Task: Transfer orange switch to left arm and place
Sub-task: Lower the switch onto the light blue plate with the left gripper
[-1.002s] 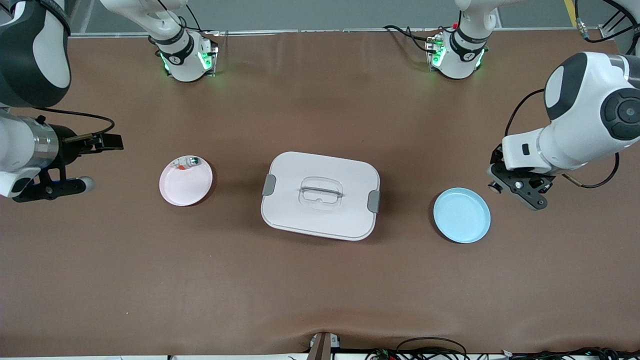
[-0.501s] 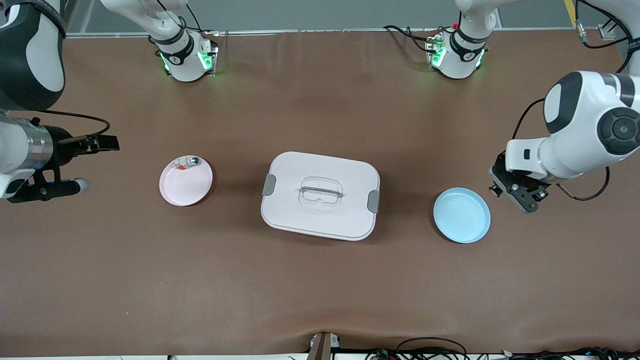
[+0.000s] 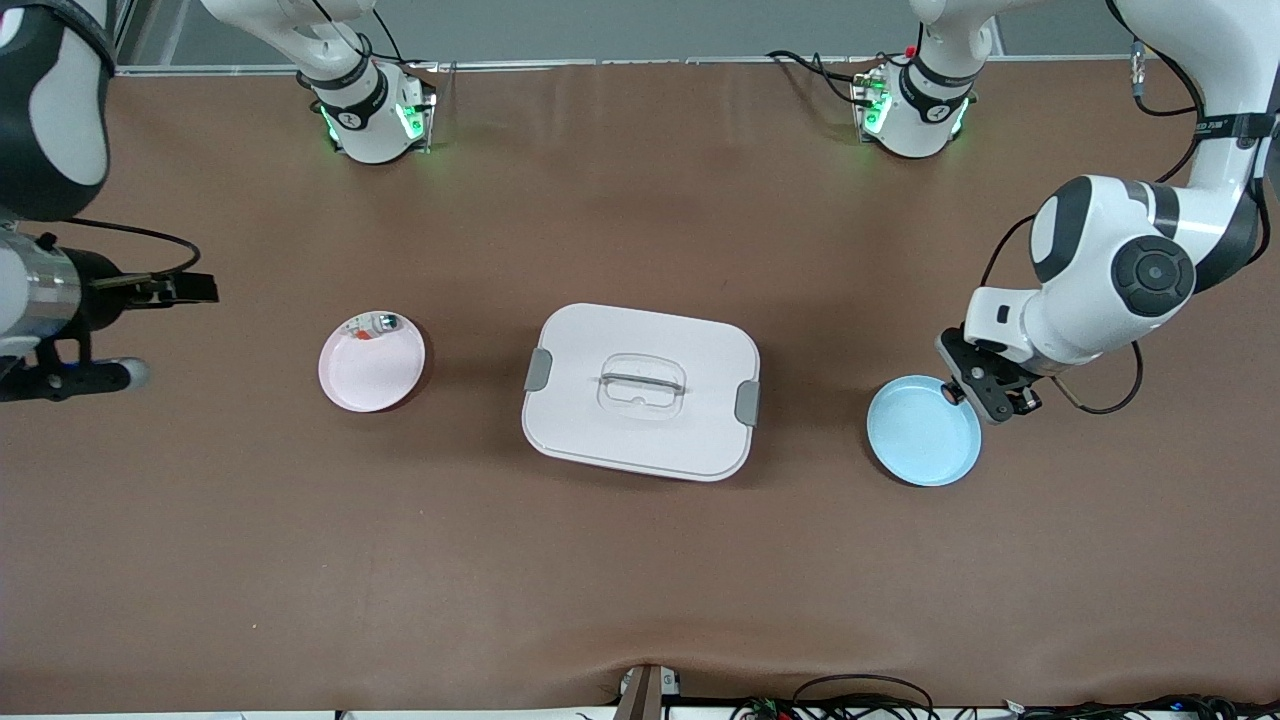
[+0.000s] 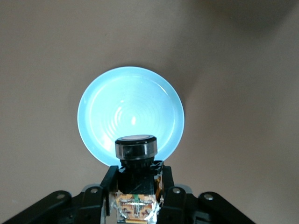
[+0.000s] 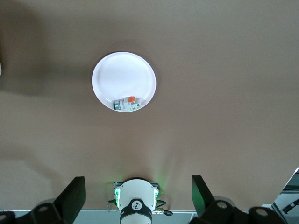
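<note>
My left gripper (image 3: 985, 388) (image 4: 137, 176) is shut on the orange switch (image 4: 135, 148), a small black block with a round face. It hangs over the rim of the blue plate (image 3: 922, 432) (image 4: 131, 109), on the side toward the left arm's end of the table. The white box (image 3: 640, 390) with grey latches stands mid-table, apart from both arms. My right gripper (image 3: 190, 290) (image 5: 138, 198) is open and holds nothing, up in the air past the pink plate (image 3: 370, 365) (image 5: 122, 79) toward the right arm's end.
On the pink plate lies a small whitish component with an orange cap (image 3: 378, 324) (image 5: 127, 103), at the rim toward the robot bases. Both bases (image 3: 372, 118) (image 3: 912, 112) stand along the table's edge. Cables (image 3: 860, 700) lie at the table's edge nearest the camera.
The left arm has swung in toward the blue plate, carrying the switch from beside the plate to over its rim. The right gripper has drawn back slightly toward its end of the table.
</note>
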